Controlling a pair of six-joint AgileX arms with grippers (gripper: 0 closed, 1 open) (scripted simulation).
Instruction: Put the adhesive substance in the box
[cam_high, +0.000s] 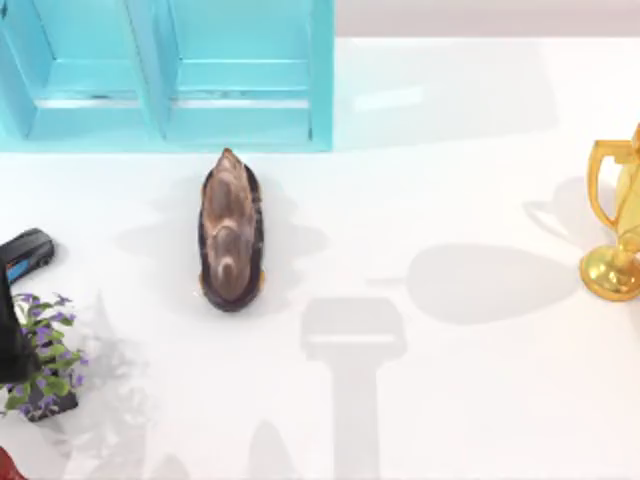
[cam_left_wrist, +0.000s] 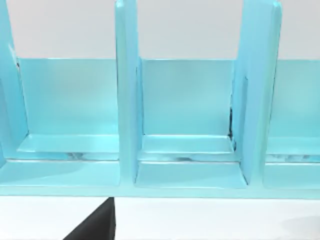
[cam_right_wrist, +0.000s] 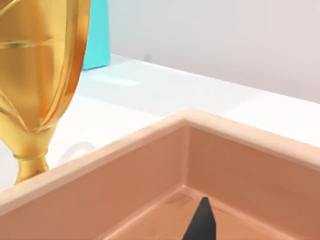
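The adhesive substance is out of view. The box (cam_right_wrist: 150, 165) is a light wooden one with low walls, and the right wrist view looks into its corner from close up. A dark part of my right gripper (cam_right_wrist: 201, 222) shows over the box's floor, holding nothing that I can see. A dark part of my left gripper (cam_left_wrist: 94, 226) shows above the white table in front of the turquoise shelf (cam_left_wrist: 185, 125).
The turquoise shelf (cam_high: 170, 70) stands at the back left. A brown oblong object (cam_high: 231, 232) lies mid-table. A gold trophy (cam_high: 615, 220) stands at the right edge, close to the box. A black device (cam_high: 26, 254) and a purple-flowered plant (cam_high: 45, 350) sit at the left.
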